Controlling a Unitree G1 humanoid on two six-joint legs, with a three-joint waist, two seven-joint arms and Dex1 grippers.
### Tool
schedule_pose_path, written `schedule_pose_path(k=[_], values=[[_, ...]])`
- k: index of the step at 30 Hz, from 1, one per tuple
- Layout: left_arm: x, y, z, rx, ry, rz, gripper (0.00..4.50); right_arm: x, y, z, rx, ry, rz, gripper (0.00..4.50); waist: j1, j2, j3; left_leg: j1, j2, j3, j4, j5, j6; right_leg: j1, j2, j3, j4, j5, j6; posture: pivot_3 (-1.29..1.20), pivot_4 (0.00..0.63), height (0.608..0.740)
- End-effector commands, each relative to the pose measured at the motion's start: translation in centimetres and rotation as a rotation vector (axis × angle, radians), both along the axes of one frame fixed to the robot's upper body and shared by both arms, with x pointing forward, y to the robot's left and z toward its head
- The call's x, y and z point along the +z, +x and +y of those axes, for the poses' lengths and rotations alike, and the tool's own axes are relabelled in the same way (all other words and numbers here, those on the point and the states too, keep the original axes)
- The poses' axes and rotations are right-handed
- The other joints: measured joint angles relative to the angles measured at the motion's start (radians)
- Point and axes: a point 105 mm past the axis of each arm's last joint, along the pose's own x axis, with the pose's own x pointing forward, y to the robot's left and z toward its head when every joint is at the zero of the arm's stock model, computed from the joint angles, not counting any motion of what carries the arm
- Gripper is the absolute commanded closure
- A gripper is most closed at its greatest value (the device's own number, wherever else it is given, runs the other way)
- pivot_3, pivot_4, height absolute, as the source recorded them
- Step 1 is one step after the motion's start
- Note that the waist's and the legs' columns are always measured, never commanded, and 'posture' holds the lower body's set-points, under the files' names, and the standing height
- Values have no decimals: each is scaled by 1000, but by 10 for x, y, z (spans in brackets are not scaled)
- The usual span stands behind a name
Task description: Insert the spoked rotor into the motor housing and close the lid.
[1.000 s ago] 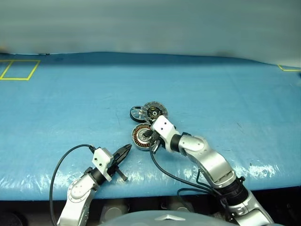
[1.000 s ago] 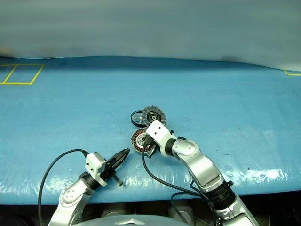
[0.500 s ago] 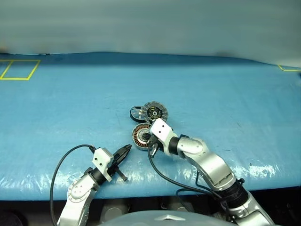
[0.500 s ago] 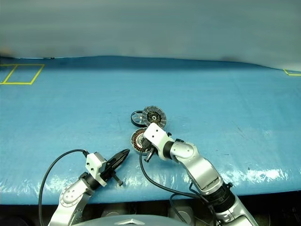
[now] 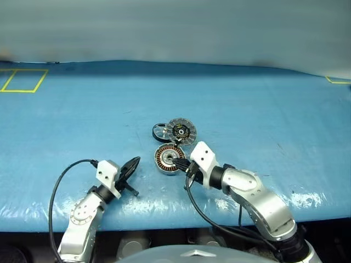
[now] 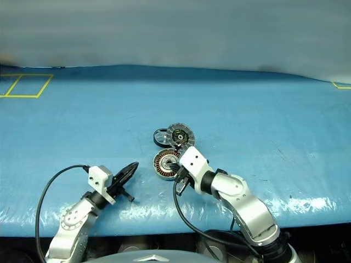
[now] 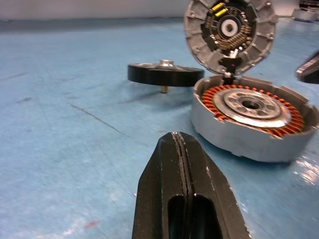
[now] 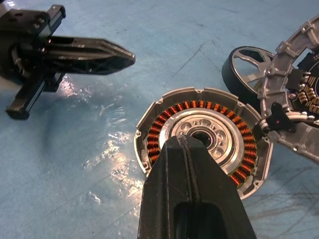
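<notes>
Centrally on the blue table (image 5: pixel 82 115): the motor housing (image 5: pixel 169 158), lying flat and open, its ring of copper-coloured windings around a silver hub exposed — nothing seated inside it.

Hinged at the housing's far edge: the lid (image 5: pixel 181 130), swung open and standing up in the left wrist view, its grey-segmented face with black centre turned toward the robot.

Just beside the lid, on its left and touching or nearly touching it: the spoked rotor (image 5: pixel 160 131), propped on its shaft on the table, spoked face up, apart from the housing.

Right gripper (image 5: pixel 181 162): fingers pressed together, holding nothing, tip poised over the near right part of the housing; contact cannot be told.

Left gripper (image 5: pixel 131 165): fingers likewise closed and empty — low over the table to the left of the housing, pointing toward it, clearly apart.
</notes>
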Motion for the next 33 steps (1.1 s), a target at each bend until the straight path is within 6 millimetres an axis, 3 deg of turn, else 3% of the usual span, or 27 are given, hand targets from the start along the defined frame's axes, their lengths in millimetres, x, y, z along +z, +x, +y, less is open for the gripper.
schedule_pose_path(k=[1, 9, 13, 23, 26, 33], values=[[25, 14, 4, -22, -35, 3, 4500, 14, -6, -10, -22, 55, -66, 4490, 0, 0, 0, 0, 0, 0, 0, 0, 0, 0, 0, 0, 0, 0, 0, 0, 150, 740], [47, 48, 2, -220, 75, 69, 4500, -10, -15, -32, -147, 113, -98, 4490, 0, 0, 0, 2, 0, -2, 0, 1, -2, 4, 3, 0, 0, 0, 7, 0, 150, 740], [53, 64, -2, -347, 169, 96, 4500, -24, -20, -34, -183, 135, -45, 4490, 0, 0, 0, 4, -1, -2, 0, 1, -2, 5, 4, 1, 0, -2, 4, 0, 150, 740], [64, 98, -9, -563, 377, 77, 4500, -35, -28, -35, -229, 175, -5, 4490, 1, -1, 0, 3, -6, -4, 0, 2, -3, 5, 5, 1, 0, -1, 3, 0, 150, 740], [68, 113, -11, -594, 447, 78, 3944, -38, -28, -37, -255, 175, -3, 4500, 5, -1, 0, 3, -6, -5, 0, 2, -3, 5, 5, 1, 0, 0, 3, 0, 150, 740], [76, 130, -20, -640, 531, 42, 1606, -41, -29, -38, -277, 170, 1, 4500, 5, -2, 1, 2, -7, -5, 1, 2, -3, 5, 5, 1, -1, 1, 7, 0, 150, 740]])
